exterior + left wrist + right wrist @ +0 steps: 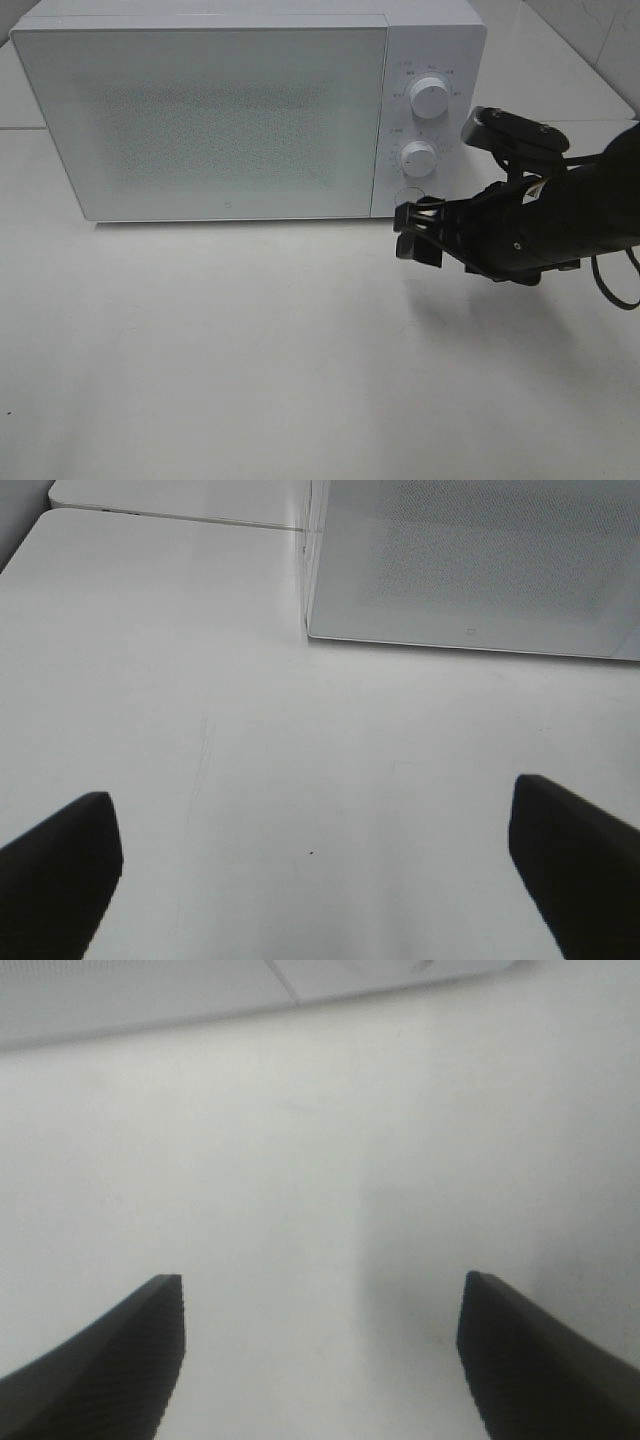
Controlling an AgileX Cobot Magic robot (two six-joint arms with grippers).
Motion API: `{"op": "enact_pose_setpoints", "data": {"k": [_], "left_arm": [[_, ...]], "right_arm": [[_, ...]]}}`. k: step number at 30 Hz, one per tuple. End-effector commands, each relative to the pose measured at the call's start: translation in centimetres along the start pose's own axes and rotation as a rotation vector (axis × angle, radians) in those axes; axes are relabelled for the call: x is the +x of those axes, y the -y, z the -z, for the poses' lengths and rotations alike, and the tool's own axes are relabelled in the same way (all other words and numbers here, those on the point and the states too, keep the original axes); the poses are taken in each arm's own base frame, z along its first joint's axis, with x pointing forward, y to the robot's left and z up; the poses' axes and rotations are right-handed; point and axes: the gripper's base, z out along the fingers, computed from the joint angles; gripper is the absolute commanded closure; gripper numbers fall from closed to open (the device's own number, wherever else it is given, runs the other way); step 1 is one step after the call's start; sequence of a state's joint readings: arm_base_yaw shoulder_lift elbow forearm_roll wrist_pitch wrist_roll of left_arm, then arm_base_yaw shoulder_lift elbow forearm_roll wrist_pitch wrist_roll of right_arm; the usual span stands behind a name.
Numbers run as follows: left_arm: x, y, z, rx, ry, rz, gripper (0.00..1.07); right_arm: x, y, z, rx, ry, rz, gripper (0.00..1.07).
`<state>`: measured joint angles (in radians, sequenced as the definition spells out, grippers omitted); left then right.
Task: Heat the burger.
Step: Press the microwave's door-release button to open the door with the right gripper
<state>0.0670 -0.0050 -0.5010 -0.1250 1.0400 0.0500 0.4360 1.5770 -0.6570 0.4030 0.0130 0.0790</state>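
The burger is out of view in all three views. A white microwave stands at the back of the table with its door shut; its lower front corner also shows in the left wrist view. My right gripper hovers open just in front of the microwave's control panel, below the round button, with nothing between its fingers. In the left wrist view my left gripper is wide open over bare table, some way in front of the microwave. The left arm does not show in the exterior high view.
Two white knobs sit on the microwave's right panel. The white table stretches in front of it. A seam between table sections runs behind the microwave's left side.
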Motion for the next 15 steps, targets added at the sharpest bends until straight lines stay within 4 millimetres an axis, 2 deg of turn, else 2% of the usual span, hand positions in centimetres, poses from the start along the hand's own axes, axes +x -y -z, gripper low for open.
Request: {"op": "enact_pose_setpoints", "data": {"k": [1,5,8,10,12,13,15], "left_arm": [[0.3,0.1,0.2,0.004,0.024,0.011,0.09],[0.3,0.1,0.2,0.004,0.024,0.011,0.09],[0.3,0.1,0.2,0.004,0.024,0.011,0.09],[0.3,0.1,0.2,0.004,0.024,0.011,0.09],[0.3,0.1,0.2,0.004,0.024,0.011,0.09],[0.3,0.1,0.2,0.004,0.024,0.011,0.09],[0.3,0.1,0.2,0.004,0.024,0.011,0.09]], "right_arm": [[-0.1,-0.1,0.6,-0.006,-0.155,0.176,0.32],[-0.4,-0.3,1.0,0.004,-0.235,0.256,0.32],[-1.5,-0.5,2.1,0.05,-0.296,0.319,0.32],[-2.4,-0.5,4.0,0.094,-0.293,0.334,0.32],[-2.6,-0.5,4.6,0.107,-0.289,0.335,0.32],[-3.0,-0.4,6.2,0.128,-0.26,0.346,0.32],[-3.1,-0.4,6.9,0.135,-0.248,0.349,0.32]]}}
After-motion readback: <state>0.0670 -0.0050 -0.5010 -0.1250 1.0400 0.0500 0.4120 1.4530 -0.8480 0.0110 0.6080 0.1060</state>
